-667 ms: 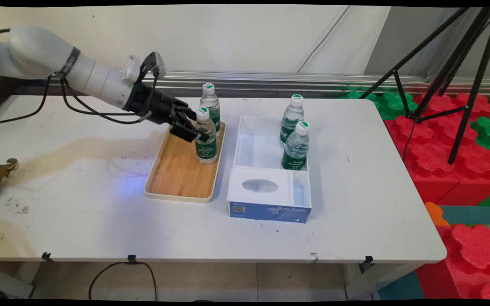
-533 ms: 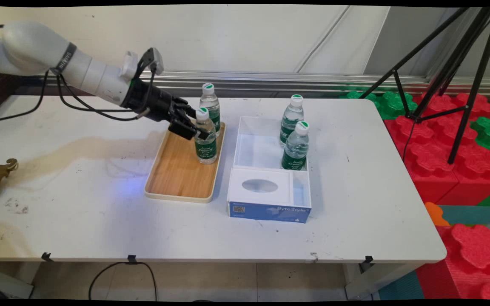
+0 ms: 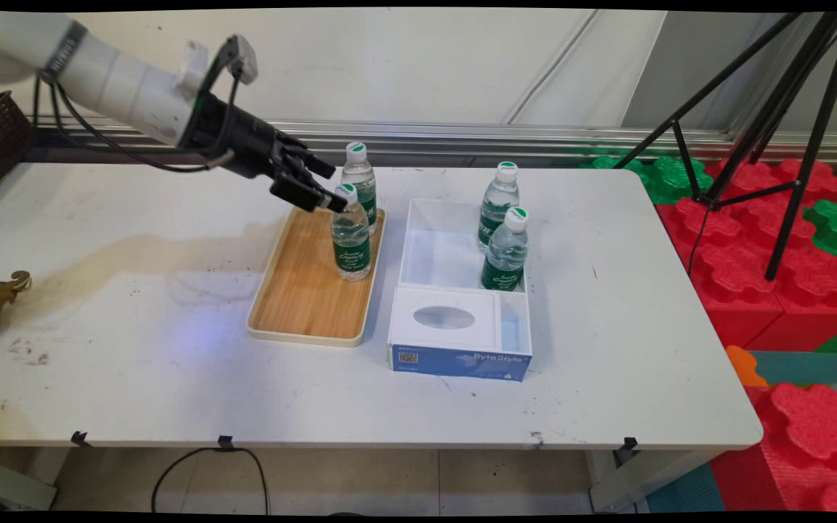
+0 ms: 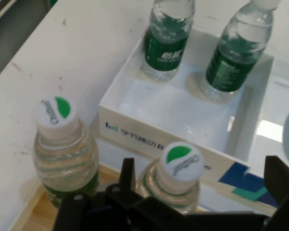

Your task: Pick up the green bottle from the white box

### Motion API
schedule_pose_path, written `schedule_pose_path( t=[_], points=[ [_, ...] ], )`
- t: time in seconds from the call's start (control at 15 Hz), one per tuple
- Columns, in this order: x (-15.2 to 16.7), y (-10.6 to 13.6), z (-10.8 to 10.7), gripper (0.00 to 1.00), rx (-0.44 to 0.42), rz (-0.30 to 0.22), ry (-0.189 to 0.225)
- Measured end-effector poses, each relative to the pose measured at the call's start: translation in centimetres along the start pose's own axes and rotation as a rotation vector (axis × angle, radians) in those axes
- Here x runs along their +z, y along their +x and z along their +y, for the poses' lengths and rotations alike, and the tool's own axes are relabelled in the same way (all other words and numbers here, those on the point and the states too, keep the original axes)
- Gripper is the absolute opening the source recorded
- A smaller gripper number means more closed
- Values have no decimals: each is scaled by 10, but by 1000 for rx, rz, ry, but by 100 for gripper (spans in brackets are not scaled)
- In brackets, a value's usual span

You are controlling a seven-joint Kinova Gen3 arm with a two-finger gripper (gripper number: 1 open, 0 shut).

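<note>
We see a stained white table (image 3: 135, 349) before a pale wall, red and green foam blocks (image 3: 767, 240) beside it. The white box (image 3: 460, 341) reads "ByteStyle". Our gripper (image 3: 317, 190) hangs released over the front water bottle (image 3: 351, 234) on the wooden tray (image 3: 302, 298).

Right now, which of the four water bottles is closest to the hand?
The nearer bottle on the wooden tray: the hand is at its cap. The other three stand farther away.
</note>
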Motion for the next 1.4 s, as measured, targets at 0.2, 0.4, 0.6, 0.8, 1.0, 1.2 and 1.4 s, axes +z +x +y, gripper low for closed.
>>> schedule_pose_path(
  t=[0.2,0.4,0.6,0.8,1.0,1.2,1.4],
  points=[
    [-17,17,19,100,-10,-8,-3],
    [-25,30,40,100,-16,-14,-10],
    [-23,44,64,100,-22,-26,-11],
    [-13,52,84,100,-27,-41,-8],
    [11,61,109,100,-14,-49,-8],
    [34,66,123,100,3,-48,-7],
    [61,70,131,100,17,-42,-5]
  ],
)
